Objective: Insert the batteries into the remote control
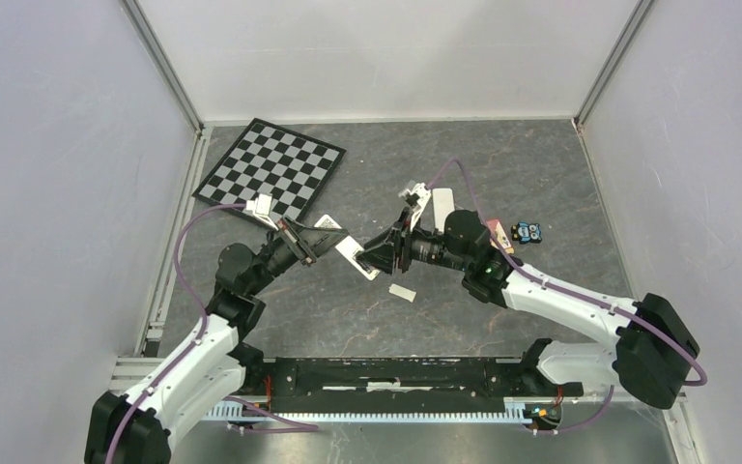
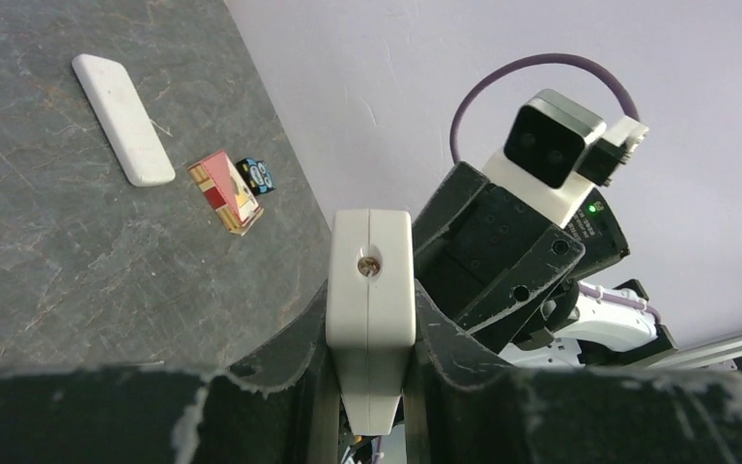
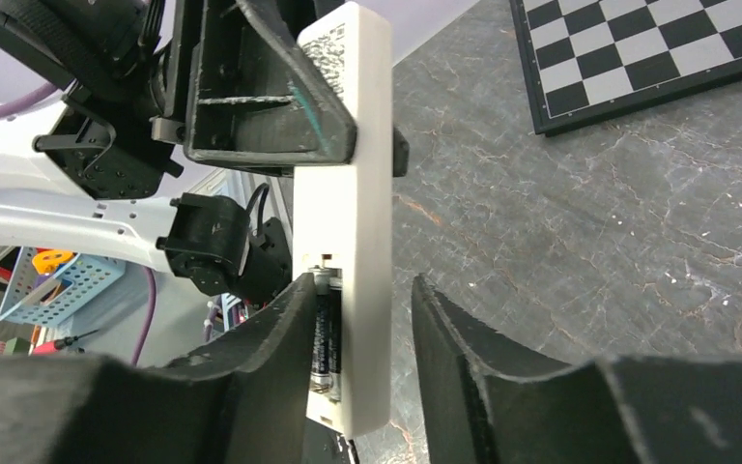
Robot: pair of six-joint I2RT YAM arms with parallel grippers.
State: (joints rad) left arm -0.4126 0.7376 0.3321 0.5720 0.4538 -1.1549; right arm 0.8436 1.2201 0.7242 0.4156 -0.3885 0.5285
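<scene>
Black fingers (image 3: pixel 251 358) of the right gripper (image 3: pixel 362 290) fill the bottom of the right wrist view, spread to either side of the lower end of the white rectangular remote control (image 3: pixel 357 193). One finger lies against the compartment side and a narrow gap shows at the other. Beneath everything lies the grey stone-patterned table (image 1: pixel 328 319), with a black-and-white chequered board (image 1: pixel 271 166) lying flat at its far left. The left gripper (image 2: pixel 370 319) is clamped on the remote's upper part, holding it in the air above the middle of the table, edge-on between both arms. A second white oblong bar (image 1: pixel 442 207) lies on the table beyond the right gripper. A small flat white piece (image 1: pixel 403 292) rests on the table just in front of the grippers. A red-and-yellow packet (image 2: pixel 224 193) lies touching a small blue-and-black object (image 2: pixel 255 176) whose nature I cannot tell. Dark slim batteries (image 3: pixel 325 338) lie lengthwise in the remote's open compartment.
</scene>
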